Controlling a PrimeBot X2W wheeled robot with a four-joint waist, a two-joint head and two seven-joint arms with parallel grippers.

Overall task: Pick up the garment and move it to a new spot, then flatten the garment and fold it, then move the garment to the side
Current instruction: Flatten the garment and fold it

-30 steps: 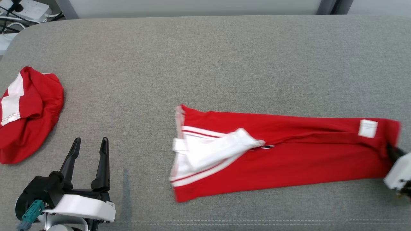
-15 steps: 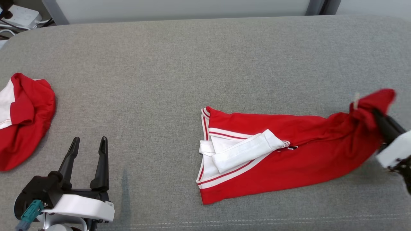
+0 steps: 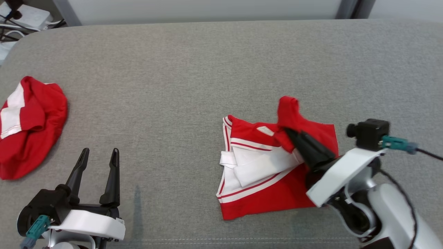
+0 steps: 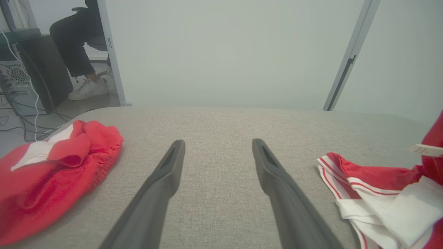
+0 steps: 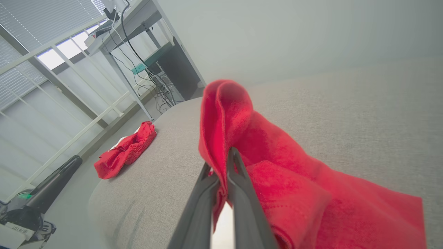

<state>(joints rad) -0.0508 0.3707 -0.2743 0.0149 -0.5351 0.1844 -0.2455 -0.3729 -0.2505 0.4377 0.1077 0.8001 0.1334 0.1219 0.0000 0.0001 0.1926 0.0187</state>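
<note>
The red garment with white trim lies on the grey cushioned surface, right of centre, its right end lifted and doubled back over its left part. My right gripper is shut on that raised red edge, pinching the cloth between both fingers above the white waistband area. The garment's white-striped end appears at the right of the left wrist view. My left gripper stands open at the lower left, well apart from the garment, with bare surface between its fingers.
A second red and white garment lies bunched at the surface's left edge. Cables and a power strip sit beyond the back left corner. A seated person's leg and white shoe are far behind on the left.
My right gripper has carried the garment's right end up and leftward over the rest, folding it roughly in half. The left gripper has stayed put. The head camera shifted slightly.
</note>
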